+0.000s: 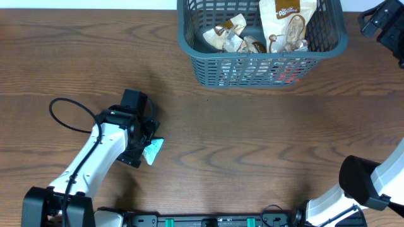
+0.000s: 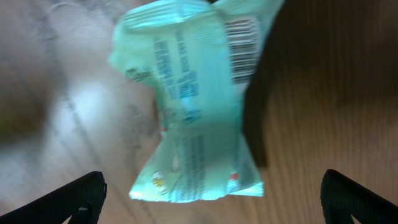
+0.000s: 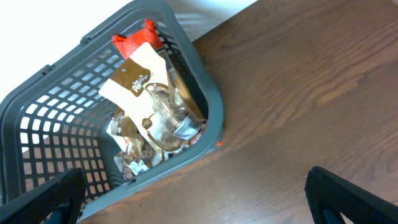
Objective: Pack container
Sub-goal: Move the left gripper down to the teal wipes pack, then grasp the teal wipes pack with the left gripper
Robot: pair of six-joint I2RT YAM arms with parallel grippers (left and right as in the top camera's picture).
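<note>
The dark grey-blue latticed container stands at the table's far edge with several snack packets inside; it also shows in the right wrist view. A pale green snack packet lies on the table at the lower left, and fills the left wrist view. My left gripper is open just above the packet, its fingers wide on either side, not touching it. My right gripper is open and empty, high beside the container's right end.
In the container a tall white and brown bag stands at the right, and small brown and white packets lie at the left. A red packet sticks up at its far end.
</note>
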